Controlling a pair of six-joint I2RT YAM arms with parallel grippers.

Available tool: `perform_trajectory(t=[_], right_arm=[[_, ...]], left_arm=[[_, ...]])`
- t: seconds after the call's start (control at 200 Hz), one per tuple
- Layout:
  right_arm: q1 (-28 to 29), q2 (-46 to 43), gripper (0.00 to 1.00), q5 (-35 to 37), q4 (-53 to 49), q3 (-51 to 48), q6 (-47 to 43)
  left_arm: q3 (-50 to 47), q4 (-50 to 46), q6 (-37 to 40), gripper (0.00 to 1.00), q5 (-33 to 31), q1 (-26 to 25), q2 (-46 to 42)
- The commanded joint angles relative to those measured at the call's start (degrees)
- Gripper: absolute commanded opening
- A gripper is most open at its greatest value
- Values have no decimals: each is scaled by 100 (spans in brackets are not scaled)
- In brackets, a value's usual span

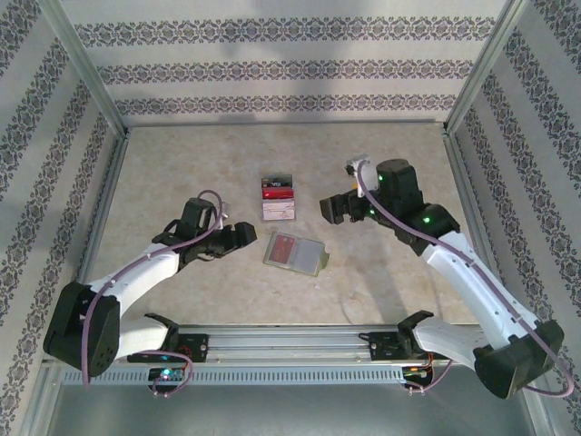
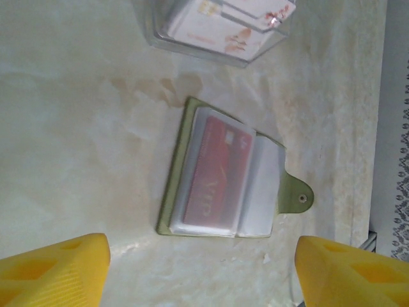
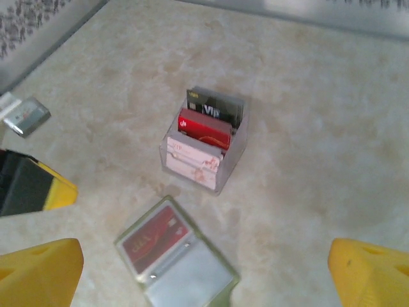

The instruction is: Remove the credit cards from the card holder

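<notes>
Though three cards (image 3: pixel 203 128) stand in the box (image 3: pixel 231 160) near the right jaws, one red card (image 2: pixel 214 179) is left in the card holder (image 2: pixel 262 185) before the left jaws, both pairs spread wide and empty.

The pale marbled table (image 1: pixel 172 173) carries a clear box (image 3: pixel 235 148) of upright credit cards (image 3: pixel 203 128). The open olive card holder (image 1: pixel 309 260) lies flat just nearer than that box.

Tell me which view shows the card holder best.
Left wrist: the card holder lies open, whole and close, a red card inside. Right wrist crops its edge; top external shows it small.
</notes>
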Motion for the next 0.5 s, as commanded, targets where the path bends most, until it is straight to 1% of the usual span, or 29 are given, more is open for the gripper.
perform_trajectory(t=[0.0,0.15,0.26,0.385,0.495], right_arm=[[-125,-267,98,-209,259,-793,1244],[-288,-563,98,-309,808,-1912,1939],[-345,-650,98,-294,1179,-2441,2268],[-392,-560,98,-250,1434,-2731,2444],[-408,-416,98,-242,1524,-2767,2483]], left_arm=[[-211,752,-520,77,41,-269,178],[-144,1049,-645,76,-21,-630,553],[-73,1325,-771,74,-24,-854,858],[54,1550,-845,71,-77,-1019,1213],[211,1593,-811,71,-190,-1116,1494]])
